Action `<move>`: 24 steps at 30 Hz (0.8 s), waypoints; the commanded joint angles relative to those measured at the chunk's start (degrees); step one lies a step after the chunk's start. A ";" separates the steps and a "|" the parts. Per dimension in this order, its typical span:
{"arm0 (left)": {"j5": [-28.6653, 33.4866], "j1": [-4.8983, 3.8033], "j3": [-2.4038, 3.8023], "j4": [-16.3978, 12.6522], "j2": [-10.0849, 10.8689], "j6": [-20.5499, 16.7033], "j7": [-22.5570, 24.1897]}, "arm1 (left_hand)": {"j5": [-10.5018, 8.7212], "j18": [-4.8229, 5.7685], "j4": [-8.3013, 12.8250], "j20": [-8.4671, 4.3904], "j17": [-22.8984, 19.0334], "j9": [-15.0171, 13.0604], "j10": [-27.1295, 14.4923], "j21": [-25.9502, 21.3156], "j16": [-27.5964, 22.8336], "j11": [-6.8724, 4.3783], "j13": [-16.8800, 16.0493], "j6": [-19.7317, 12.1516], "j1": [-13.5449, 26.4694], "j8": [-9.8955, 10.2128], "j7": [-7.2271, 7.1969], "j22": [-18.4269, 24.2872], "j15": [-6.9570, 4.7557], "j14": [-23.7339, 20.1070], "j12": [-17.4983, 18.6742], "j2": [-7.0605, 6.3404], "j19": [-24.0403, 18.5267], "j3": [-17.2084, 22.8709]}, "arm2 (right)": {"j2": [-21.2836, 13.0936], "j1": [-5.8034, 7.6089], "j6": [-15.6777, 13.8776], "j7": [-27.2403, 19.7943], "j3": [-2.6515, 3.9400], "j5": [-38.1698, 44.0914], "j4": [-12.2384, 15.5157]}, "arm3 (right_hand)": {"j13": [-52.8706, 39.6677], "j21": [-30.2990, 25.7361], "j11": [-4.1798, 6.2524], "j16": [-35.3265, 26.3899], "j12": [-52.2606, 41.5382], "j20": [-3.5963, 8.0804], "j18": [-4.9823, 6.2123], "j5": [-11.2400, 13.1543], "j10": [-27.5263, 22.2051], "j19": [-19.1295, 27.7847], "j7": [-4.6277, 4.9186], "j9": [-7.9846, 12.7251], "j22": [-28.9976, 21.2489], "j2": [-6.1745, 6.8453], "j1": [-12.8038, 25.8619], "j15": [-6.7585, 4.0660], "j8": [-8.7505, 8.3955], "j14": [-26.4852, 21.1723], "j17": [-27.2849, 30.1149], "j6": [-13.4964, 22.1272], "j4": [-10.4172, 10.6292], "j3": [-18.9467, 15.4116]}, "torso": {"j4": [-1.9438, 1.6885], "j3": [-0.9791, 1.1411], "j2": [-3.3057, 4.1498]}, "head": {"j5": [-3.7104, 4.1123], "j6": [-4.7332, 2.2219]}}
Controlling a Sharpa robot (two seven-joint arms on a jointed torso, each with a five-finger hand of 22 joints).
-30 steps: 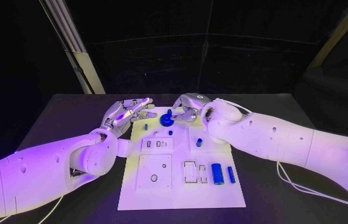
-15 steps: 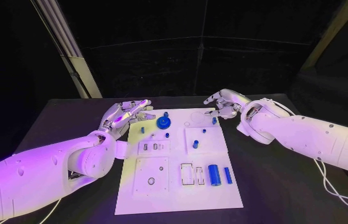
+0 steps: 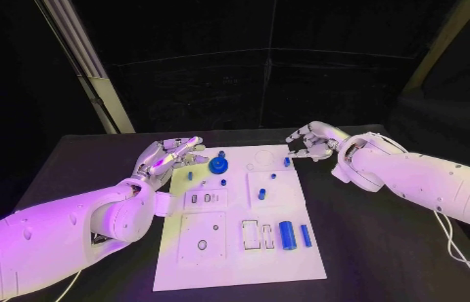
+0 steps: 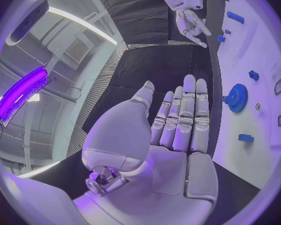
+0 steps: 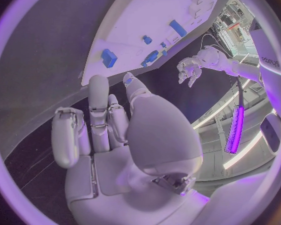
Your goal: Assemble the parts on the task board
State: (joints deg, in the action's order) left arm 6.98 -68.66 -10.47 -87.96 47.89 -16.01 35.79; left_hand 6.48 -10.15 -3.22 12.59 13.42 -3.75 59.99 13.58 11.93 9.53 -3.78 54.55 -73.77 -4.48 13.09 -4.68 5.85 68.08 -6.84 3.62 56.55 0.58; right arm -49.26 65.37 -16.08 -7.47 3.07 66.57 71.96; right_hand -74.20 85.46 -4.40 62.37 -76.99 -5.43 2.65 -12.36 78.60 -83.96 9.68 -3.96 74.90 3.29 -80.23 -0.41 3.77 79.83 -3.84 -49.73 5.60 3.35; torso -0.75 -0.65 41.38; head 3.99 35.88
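Hands flank the far end of the task board [image 3: 240, 261]: left hand [image 3: 168, 154] flat and empty beside the blue gear [image 3: 219, 165], right hand [image 3: 315, 141] loosely curled, empty, near a small blue peg [image 3: 287, 161], likely between placements.

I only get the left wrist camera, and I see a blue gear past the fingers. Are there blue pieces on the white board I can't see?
Observer: Yes. A thick cylinder and a thin cylinder lie side by side at the near end of the task board.
Operator: Which one is by the edge?
Observer: The thin cylinder, nearer the board's right edge.
Operator: Any holes close by?
Observer: Two rectangular slots sit just left of the thick cylinder.
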 commanded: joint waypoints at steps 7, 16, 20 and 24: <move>-0.20 0.02 -0.07 0.11 -0.14 0.86 0.02 | -0.06 -0.38 0.23 0.04 0.05 0.04 -0.24 -0.22 -0.27 0.04 0.05 -0.48 0.09 0.35 -0.06 0.07 0.30 -0.20 0.39 0.61 0.36 0.05 | 0.40 -1.01 2.66 -1.81 0.00 1.22 -1.33 | -0.25 -0.21 -0.02 -0.23 -0.05 -0.23 -0.06 -0.40 -0.07 0.18 0.04 0.03 2.61 0.26 -0.65 -0.11 0.11 -0.11 0.01 -0.22 -0.44 0.02 | -0.08 -0.19 0.03 | -0.10 0.45; -0.20 0.07 -0.13 0.13 -0.11 0.87 0.03 | -0.06 -0.38 0.23 0.04 0.05 0.04 -0.24 -0.22 -0.27 0.04 0.05 -0.48 0.09 0.35 -0.06 0.07 0.30 -0.20 0.39 0.61 0.36 0.05 | 0.71 -2.22 3.63 -1.73 0.01 2.15 -2.07 | -0.32 -0.19 -0.01 -0.23 -0.12 -0.22 -0.07 -0.41 0.00 0.15 0.02 0.01 2.67 0.22 -0.71 -0.12 0.16 -0.07 0.00 -0.32 -0.51 0.02 | -0.04 -0.16 0.01 | -0.16 0.67; -0.20 0.08 -0.14 0.14 -0.11 0.86 0.04 | -0.06 -0.38 0.23 0.04 0.05 0.04 -0.24 -0.22 -0.27 0.04 0.05 -0.48 0.09 0.35 -0.06 0.07 0.30 -0.20 0.39 0.61 0.36 0.05 | 0.99 -2.48 3.67 -1.63 0.01 2.28 -2.54 | -0.49 -0.18 0.03 -0.24 -0.27 -0.19 -0.07 -0.38 0.16 0.14 -0.01 -0.04 2.68 -0.01 -0.86 -0.15 0.29 0.02 -0.03 -0.59 -0.66 0.09 | 0.01 -0.18 -0.02 | -0.16 0.68; -0.20 0.11 -0.15 0.15 -0.16 0.89 0.05 | -0.06 -0.38 0.23 0.04 0.05 0.04 -0.24 -0.22 -0.27 0.04 0.05 -0.48 0.09 0.35 -0.06 0.07 0.30 -0.20 0.39 0.61 0.36 0.05 | 1.43 -2.71 2.66 -1.76 0.01 2.62 -3.16 | -0.97 -0.06 0.17 -0.27 -0.69 -0.10 -0.12 0.13 0.62 -0.03 -0.14 -0.16 2.97 -1.00 -1.50 -0.27 0.67 0.19 -0.07 -1.45 -1.14 0.66 | -0.04 -0.15 0.00 | -0.09 0.70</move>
State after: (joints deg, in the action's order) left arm 6.98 -68.51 -10.66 -87.77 47.81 -15.91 35.70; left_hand 6.49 -10.15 -3.23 12.59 13.40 -3.75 59.99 13.58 11.94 9.53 -3.78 54.55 -73.77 -4.48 13.09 -4.69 5.85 68.08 -6.84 3.62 56.55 0.58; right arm -47.95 62.64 -13.23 -8.62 3.06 68.38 68.89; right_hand -74.97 85.46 -4.17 62.37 -77.38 -5.43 2.64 -12.49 78.84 -83.96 9.52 -4.06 74.94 2.53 -81.44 -0.41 4.15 79.83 -3.85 -50.83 4.64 3.99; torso -0.77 -0.82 41.38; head 3.81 36.55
